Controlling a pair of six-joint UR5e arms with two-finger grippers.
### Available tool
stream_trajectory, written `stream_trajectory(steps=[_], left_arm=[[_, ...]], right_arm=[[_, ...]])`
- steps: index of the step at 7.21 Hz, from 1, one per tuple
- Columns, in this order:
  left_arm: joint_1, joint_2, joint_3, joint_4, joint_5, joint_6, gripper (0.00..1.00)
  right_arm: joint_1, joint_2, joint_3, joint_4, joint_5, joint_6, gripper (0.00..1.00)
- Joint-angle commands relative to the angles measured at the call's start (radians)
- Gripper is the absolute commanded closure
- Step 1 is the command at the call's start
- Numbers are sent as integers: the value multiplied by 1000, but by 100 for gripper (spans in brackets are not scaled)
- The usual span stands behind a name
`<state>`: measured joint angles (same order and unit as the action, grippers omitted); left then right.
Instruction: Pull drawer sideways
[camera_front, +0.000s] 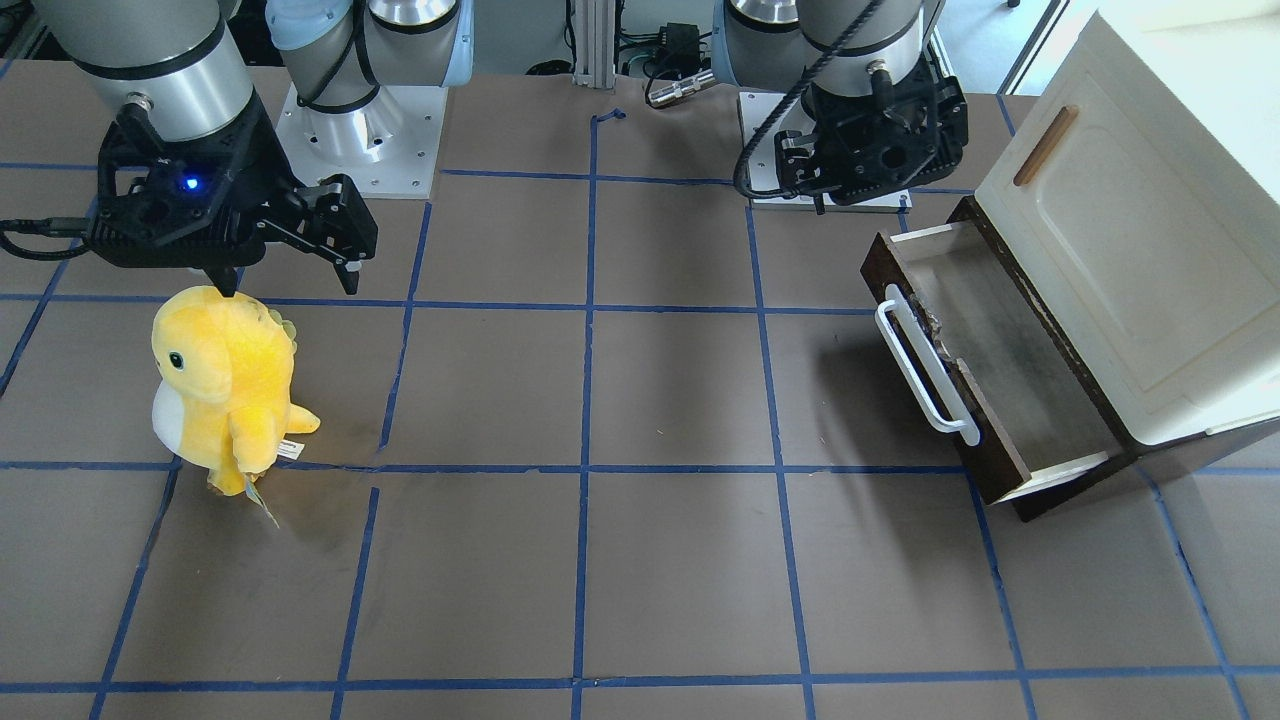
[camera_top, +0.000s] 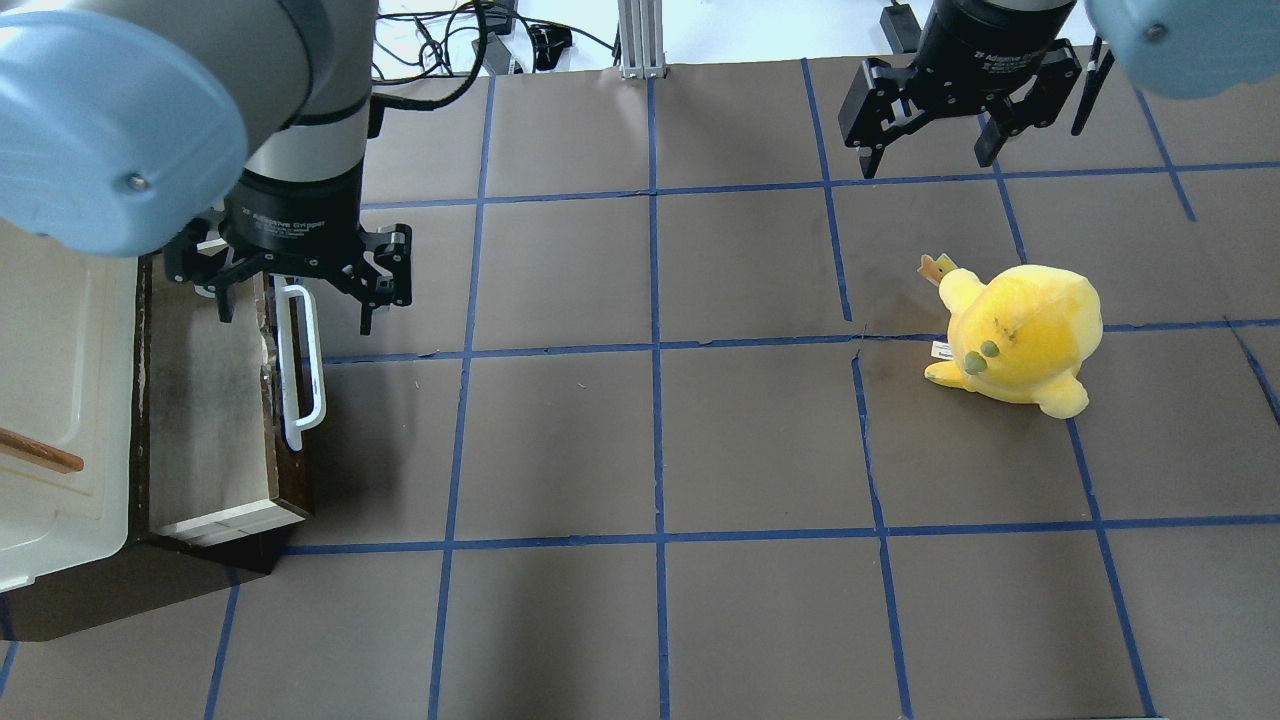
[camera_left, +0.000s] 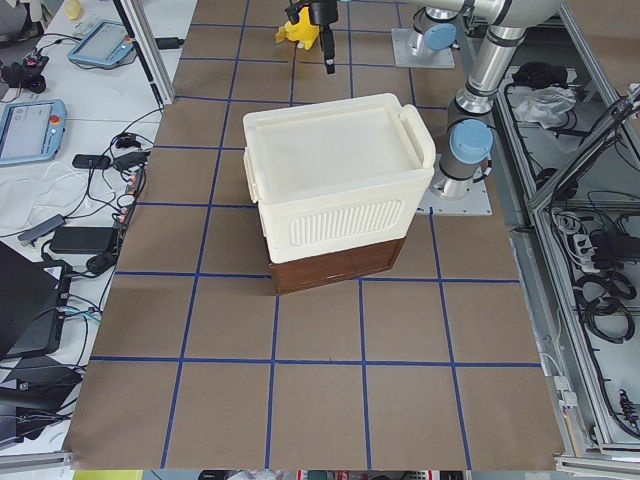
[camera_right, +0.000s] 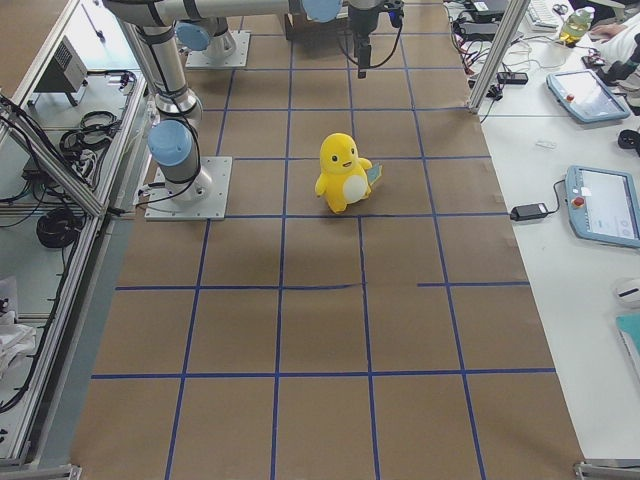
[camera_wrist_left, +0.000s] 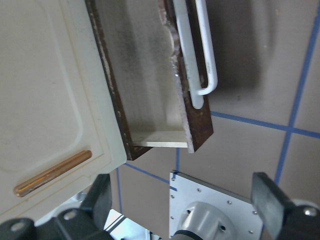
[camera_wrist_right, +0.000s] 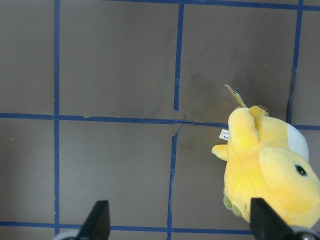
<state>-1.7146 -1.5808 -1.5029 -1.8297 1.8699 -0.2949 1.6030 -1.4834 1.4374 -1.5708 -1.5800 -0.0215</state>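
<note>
Left arm is posed wrist-down at its own end of the bench (camera_top: 650, 450), and its pincer (camera_top: 295, 315) hangs spread wide and holding nothing above the near end of the drawer (camera_top: 210, 400). In the overhead view one fingertip sits over the pale interior and the other over bare bench beyond the white bar handle (camera_top: 300, 370), so the front panel lies between them. The wrist camera shows clear air down to the wood. The drawer stands well out from under the cream cabinet (camera_top: 50, 340), its dark brown front facing the middle of the bench, and the top edge of that front looks rough and chipped beside the handle. Open brown surface crossed by blue tape lines runs out from the handle, and the only thing on it is a yellow plush toy (camera_top: 1020, 335), well apart on the right arm's side. That arm points down too, its pincer (camera_top: 925, 160) parted and empty, hovering near the toy but off it.
</note>
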Motion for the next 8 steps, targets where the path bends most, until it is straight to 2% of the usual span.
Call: stream_trajectory(steps=[1, 2, 3, 4, 5, 8], left_arm=[[129, 24, 4, 73, -185, 104, 0], [159, 30, -3, 73, -237, 133, 0], [155, 30, -13, 75, -239, 149, 0], [148, 24, -17, 116, -242, 180, 0], [144, 18, -29, 177, -300, 180, 0], [139, 18, -46, 205, -308, 314, 0]], right_arm=[[0, 0, 0, 0, -2, 0, 0], [0, 0, 0, 0, 0, -2, 0], [0, 0, 0, 0, 0, 0, 0], [0, 0, 0, 0, 0, 0, 0], [0, 0, 0, 0, -2, 0, 0], [0, 0, 0, 0, -2, 0, 0]])
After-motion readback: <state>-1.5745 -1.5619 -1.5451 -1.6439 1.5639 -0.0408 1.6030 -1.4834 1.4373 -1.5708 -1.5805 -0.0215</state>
